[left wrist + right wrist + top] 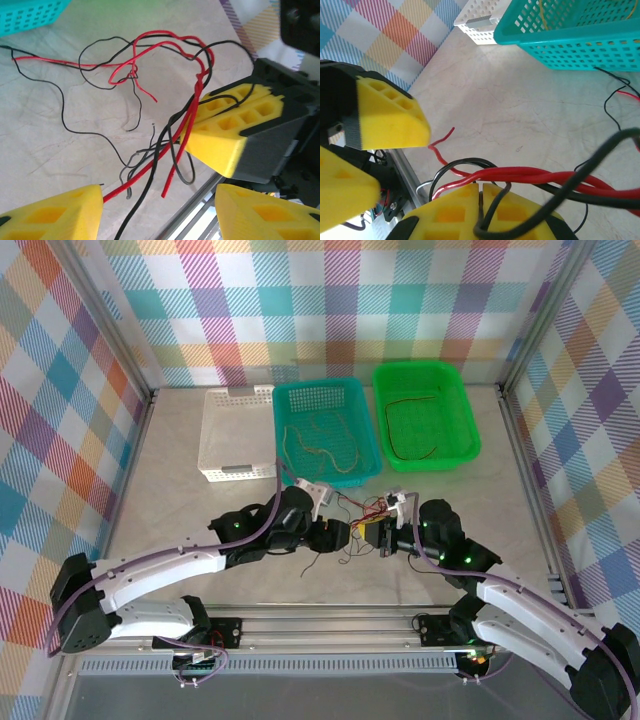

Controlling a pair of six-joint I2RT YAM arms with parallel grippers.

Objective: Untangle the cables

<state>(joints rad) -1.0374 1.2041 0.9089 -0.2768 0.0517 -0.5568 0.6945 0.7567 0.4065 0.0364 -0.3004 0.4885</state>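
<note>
The cables [358, 512] form a red and black tangle on the table between my two grippers. In the left wrist view the red and black cables [150, 75] loop over the table and run down between my left gripper's [157, 215] wide-open yellow fingers [50, 217], held by neither. My right gripper [481, 187] is shut with a black cable pinched between its pads, and twisted red cables [545, 175] lie across its tips. From the left wrist, the right gripper's pads [225, 125] grip the bundle where the strands meet. From above, the left gripper [345, 533] and right gripper [375, 535] nearly touch.
A teal basket [325, 390] behind the grippers holds a few thin wires [325, 440]. To its right, a green basket [425, 370] holds one dark wire [410, 400]. A white basket [238, 430] stands to the left. The metal rail [200, 210] at the table's front edge lies just below the grippers.
</note>
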